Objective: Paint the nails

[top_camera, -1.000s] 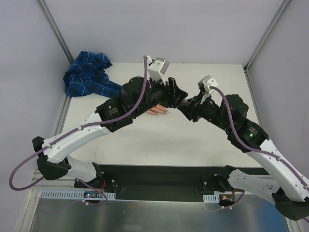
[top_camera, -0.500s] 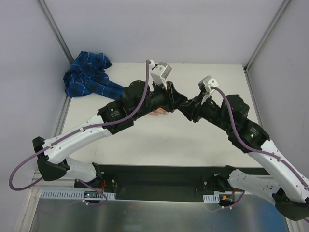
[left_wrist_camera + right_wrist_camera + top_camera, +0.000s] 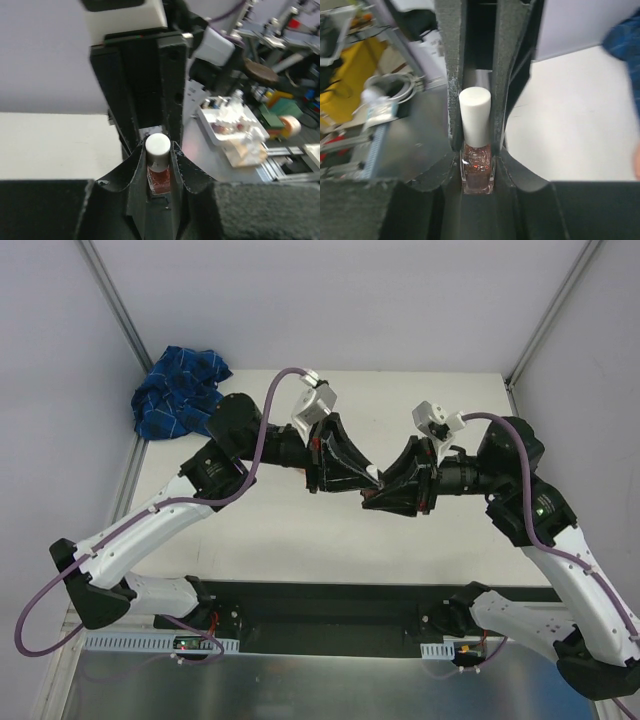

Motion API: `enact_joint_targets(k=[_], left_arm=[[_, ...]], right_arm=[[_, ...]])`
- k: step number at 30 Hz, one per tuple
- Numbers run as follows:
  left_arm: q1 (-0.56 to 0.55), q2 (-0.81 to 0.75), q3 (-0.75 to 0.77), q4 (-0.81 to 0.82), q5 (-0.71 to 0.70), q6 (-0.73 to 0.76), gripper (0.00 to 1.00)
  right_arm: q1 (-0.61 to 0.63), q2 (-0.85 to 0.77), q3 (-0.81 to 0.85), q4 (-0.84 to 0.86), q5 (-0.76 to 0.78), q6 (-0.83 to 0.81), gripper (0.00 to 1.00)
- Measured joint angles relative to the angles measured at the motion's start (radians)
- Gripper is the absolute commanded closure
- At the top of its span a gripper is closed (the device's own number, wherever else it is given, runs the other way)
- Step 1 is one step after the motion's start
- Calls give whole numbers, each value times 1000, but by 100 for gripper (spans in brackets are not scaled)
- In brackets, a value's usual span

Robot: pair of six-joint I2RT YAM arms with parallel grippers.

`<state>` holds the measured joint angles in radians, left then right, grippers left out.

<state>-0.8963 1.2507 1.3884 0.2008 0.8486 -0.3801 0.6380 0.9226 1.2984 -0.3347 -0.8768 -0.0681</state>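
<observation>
A small glass polish bottle (image 3: 477, 172) of glittery red-brown polish with a white cap (image 3: 475, 115) hangs in the air between both grippers. My right gripper (image 3: 477, 160) is shut on its glass body. My left gripper (image 3: 158, 152) is shut on the same bottle (image 3: 160, 177) at the cap end. In the top view the two sets of black fingertips meet over the table's middle, the left gripper (image 3: 370, 477) and the right gripper (image 3: 382, 484). The fake hand and its nails are hidden under the left gripper in the top view. A pale pink sliver (image 3: 637, 170) shows at the right wrist view's edge.
The blue plaid sleeve cloth (image 3: 180, 395) lies bunched in the far left corner of the white table (image 3: 300, 530). It also shows in the right wrist view (image 3: 625, 35). Grey walls with metal posts close the table on three sides. The arm bases stand along the near edge.
Both grippers have risen from the table toward the camera and tilted, their tips still together. The left gripper now covers the peach hand that showed under it before.
</observation>
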Motion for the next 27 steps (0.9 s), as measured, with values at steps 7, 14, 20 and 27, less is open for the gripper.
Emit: enact_joint_targets(k=[7, 14, 20, 27], left_arm=[[15, 15, 17, 26, 171, -5, 48], [100, -6, 27, -134, 127, -18, 1], [105, -87, 27, -234, -95, -25, 9], [95, -132, 27, -255, -407, -55, 34]], right_arm=[[3, 9, -5, 16, -141, 49, 100], [-1, 19, -2, -14, -52, -23, 100], [37, 19, -2, -51, 106, -81, 100], [187, 23, -1, -81, 468, -108, 100]])
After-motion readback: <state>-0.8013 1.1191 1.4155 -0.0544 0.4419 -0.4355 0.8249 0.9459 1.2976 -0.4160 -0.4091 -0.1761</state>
